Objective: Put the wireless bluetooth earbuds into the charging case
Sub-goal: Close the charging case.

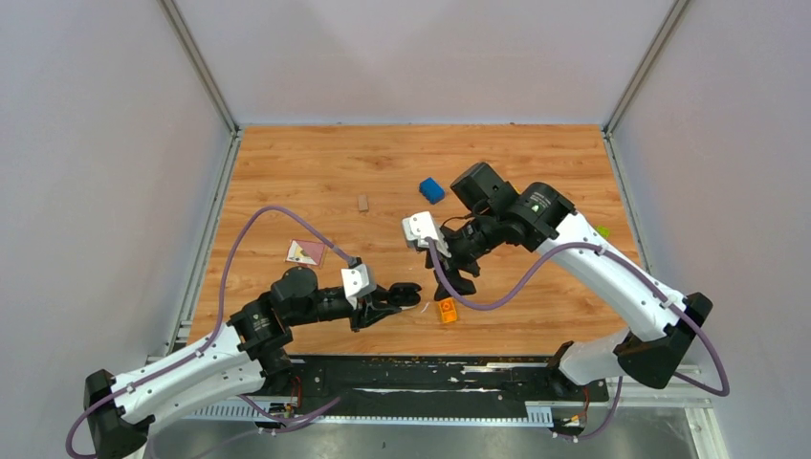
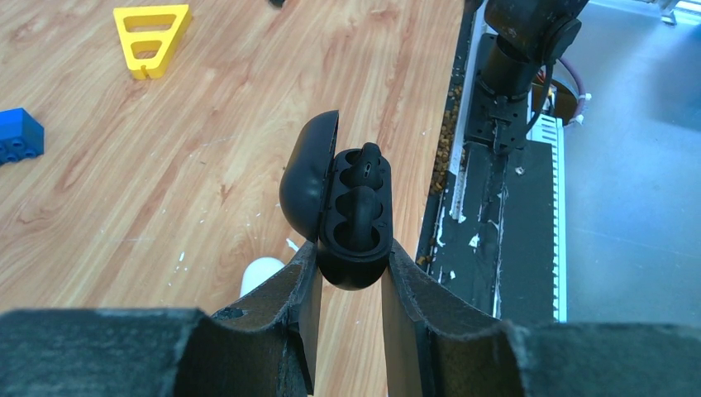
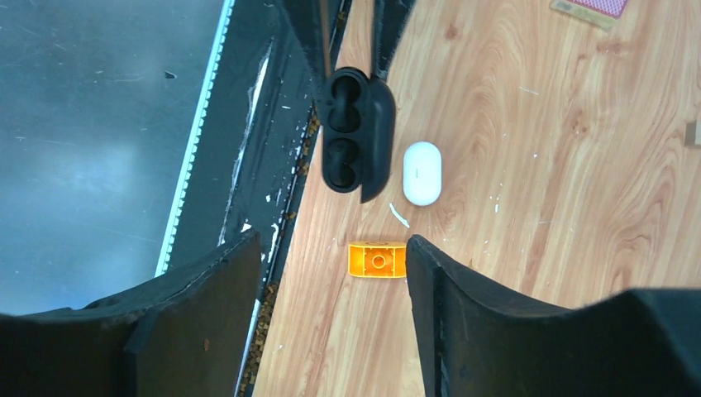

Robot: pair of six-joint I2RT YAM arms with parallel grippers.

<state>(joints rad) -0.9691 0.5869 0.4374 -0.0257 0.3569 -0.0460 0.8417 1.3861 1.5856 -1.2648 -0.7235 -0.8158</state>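
My left gripper (image 2: 351,266) is shut on the lower end of a black charging case (image 2: 351,211), held with its lid swung open to the left. A black earbud (image 2: 369,160) sits in the far socket. The near socket holds a dark curved shape that I cannot tell apart from the case. In the top view the left gripper (image 1: 405,295) is near the table's front edge. My right gripper (image 1: 457,281) hangs just right of it, jaws apart and empty. In the right wrist view the case (image 3: 355,132) lies ahead of the open right gripper (image 3: 331,256).
A white oval pebble-shaped thing (image 3: 422,172) lies on the wood beside the case, an orange block (image 3: 378,259) just to the right of it. A blue block (image 1: 431,189), a yellow triangle (image 2: 152,37), a card (image 1: 305,251) and a small wooden piece (image 1: 362,202) lie farther back. The black rail (image 1: 430,375) borders the front.
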